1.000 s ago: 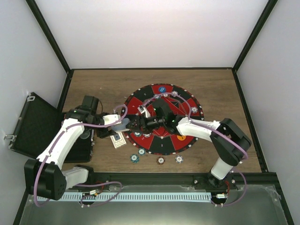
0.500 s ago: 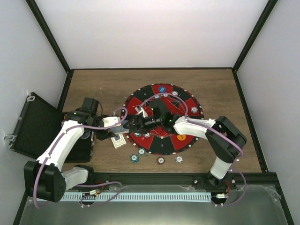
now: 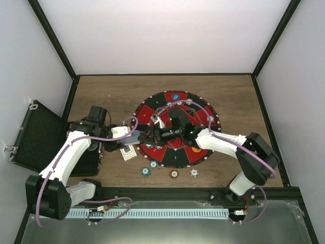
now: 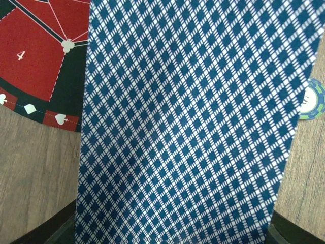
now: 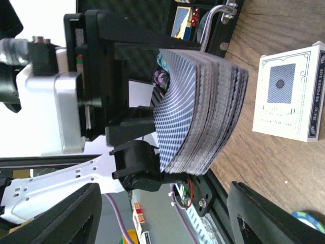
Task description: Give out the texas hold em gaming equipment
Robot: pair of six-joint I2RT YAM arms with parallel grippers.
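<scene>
1. At the left rim of the round mat (image 3: 177, 158), the deck of cards (image 5: 200, 109) is held clear of the wooden table, near the card box (image 5: 289, 99).
2. Handling (judgement): a single card is light, thin, flexible and slick. The stack bows under the clamp and its edges are stepped, so cards will probably slide over one another easily.
3. Hold point (judgement): take the outermost card at a free edge or corner, away from the clamping fingers. Pinch its flat faces and draw it off sideways. A deep bite is likely to drag several cards out together.
4. Left gripper (image 3: 130, 136): closed tight across the deck. The chequered card back fills nearly all of its wrist view.
5. Right gripper (image 3: 147, 134): jaws wide apart and empty, aimed at the deck and near it. Contact cannot be confirmed.
6. Poker chips (image 3: 174, 174) lie on the table just beside the mat's near edge, apart from both grippers.
</scene>
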